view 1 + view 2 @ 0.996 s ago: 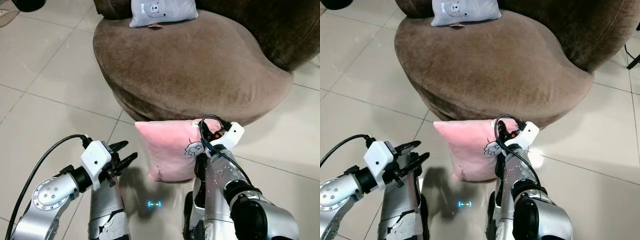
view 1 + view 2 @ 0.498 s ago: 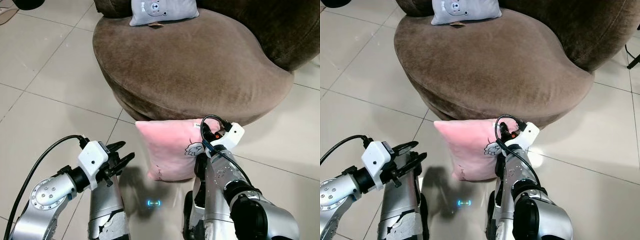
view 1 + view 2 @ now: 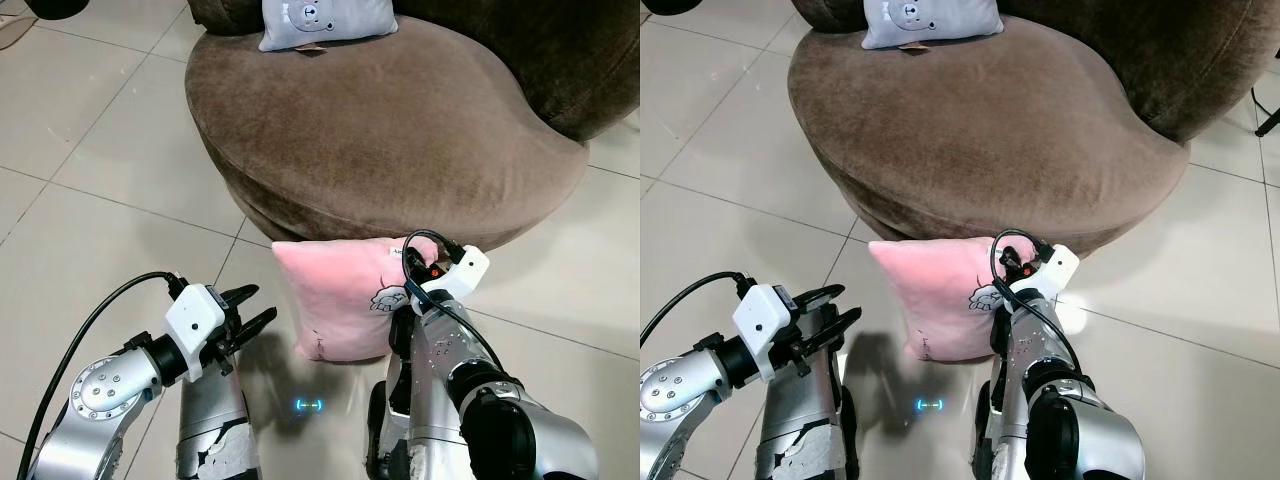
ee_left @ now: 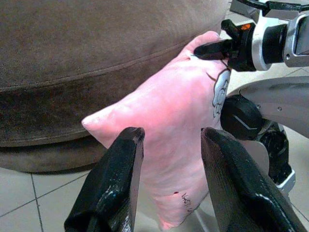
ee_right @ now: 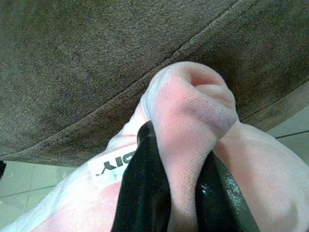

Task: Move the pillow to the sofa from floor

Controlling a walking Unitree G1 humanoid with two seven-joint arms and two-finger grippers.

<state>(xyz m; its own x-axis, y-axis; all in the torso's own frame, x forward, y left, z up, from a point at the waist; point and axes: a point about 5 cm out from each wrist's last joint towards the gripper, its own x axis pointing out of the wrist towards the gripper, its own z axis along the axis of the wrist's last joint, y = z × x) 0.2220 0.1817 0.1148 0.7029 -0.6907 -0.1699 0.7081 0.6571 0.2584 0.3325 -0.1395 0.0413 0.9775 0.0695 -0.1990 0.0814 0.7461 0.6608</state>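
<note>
A pink pillow point(image 3: 340, 295) stands on the tiled floor, leaning against the front of the brown sofa point(image 3: 390, 120). My right gripper point(image 5: 178, 164) is shut on the pillow's upper right corner, the pink fabric pinched between its black fingers point(image 5: 145, 183). In the left eye view that gripper point(image 3: 420, 262) sits at the pillow's top right. My left gripper point(image 3: 250, 322) is open, a short way left of the pillow and apart from it. In the left wrist view its fingers point(image 4: 116, 183) frame the pillow point(image 4: 178, 125) with a gap.
A grey pillow with a bear face point(image 3: 325, 20) lies at the back of the sofa seat. Pale floor tiles point(image 3: 80, 180) spread to the left and right. A small blue light reflects on the floor point(image 3: 309, 405) between my legs.
My left gripper has stayed almost in place. The right gripper and the pillow have held still.
</note>
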